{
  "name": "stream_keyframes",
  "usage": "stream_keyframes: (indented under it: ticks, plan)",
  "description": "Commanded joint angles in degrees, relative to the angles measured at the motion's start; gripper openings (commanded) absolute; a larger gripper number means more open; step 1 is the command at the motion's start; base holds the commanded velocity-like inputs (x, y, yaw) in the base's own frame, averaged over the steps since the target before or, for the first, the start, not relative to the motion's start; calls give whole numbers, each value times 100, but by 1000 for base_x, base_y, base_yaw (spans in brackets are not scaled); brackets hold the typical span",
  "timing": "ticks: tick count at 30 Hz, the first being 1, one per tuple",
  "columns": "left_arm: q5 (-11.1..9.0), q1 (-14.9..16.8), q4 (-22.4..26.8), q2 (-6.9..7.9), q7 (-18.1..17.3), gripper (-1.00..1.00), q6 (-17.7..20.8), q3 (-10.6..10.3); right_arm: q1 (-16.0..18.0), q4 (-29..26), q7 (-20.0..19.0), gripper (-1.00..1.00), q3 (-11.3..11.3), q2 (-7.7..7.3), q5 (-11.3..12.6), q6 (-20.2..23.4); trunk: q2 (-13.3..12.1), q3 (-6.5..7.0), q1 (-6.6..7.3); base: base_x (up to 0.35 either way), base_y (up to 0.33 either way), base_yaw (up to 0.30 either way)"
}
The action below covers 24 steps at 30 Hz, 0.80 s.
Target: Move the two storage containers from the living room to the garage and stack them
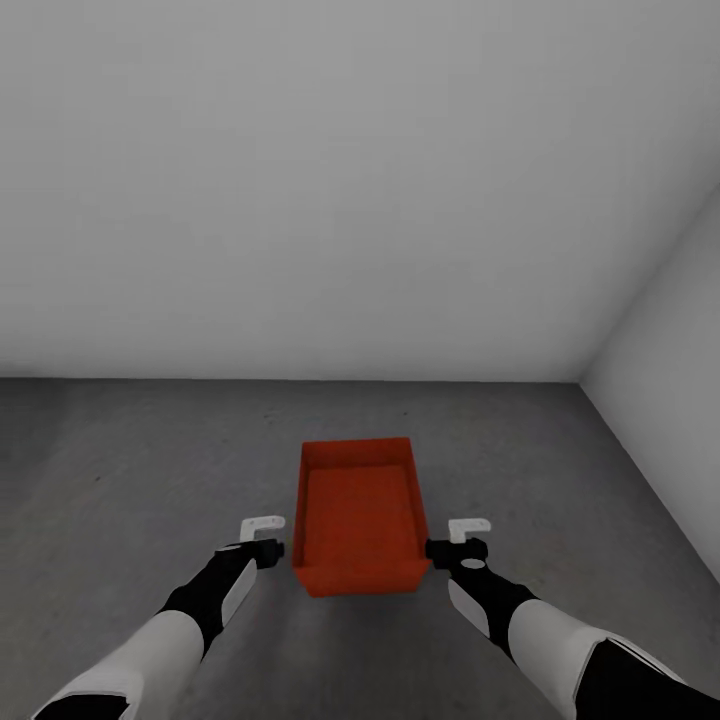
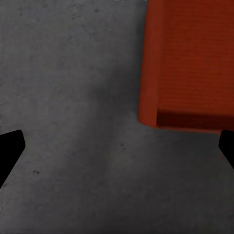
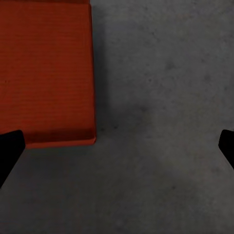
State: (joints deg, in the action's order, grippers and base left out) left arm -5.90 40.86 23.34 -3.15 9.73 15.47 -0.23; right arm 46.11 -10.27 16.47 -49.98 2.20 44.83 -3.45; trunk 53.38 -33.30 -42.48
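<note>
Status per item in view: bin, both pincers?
storage container: upright on the concrete floor, empty, no lid, nothing stacked on it
left pincer: open, holding nothing, beside the container
right pincer: open, holding nothing, beside the container

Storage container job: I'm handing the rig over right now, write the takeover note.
Left gripper: open, empty, beside the container's left wall.
Right gripper: open, empty, beside its right wall.
One orange-red storage container sits upright on the grey concrete floor of the garage, near the corner of two plain walls, between the two arms. Neither set of fingers touches it.
Done: one container set down.
Left: no second container is in view here, and nothing is stacked on this one. Bring it and stack it on top.
</note>
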Motion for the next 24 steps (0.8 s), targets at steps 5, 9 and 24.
stream_keyframes:
  ticks: [5,9,24]
  plan:
    - [-60,1,-2,-1,32,100,20,-3,3,-1,23,100,-54,-1,61,-24,3,34,0,-5,0,111]
    - [-72,1,-27,-1,26,100,17,-7,3,14,23,100,-57,-1,65,-26,3,66,0,-1,0,115]
    - [-282,1,-690,-3,12,100,-22,-4,-516,420,-22,100,-89,86,64,-83,3,186,0,0,0,116]
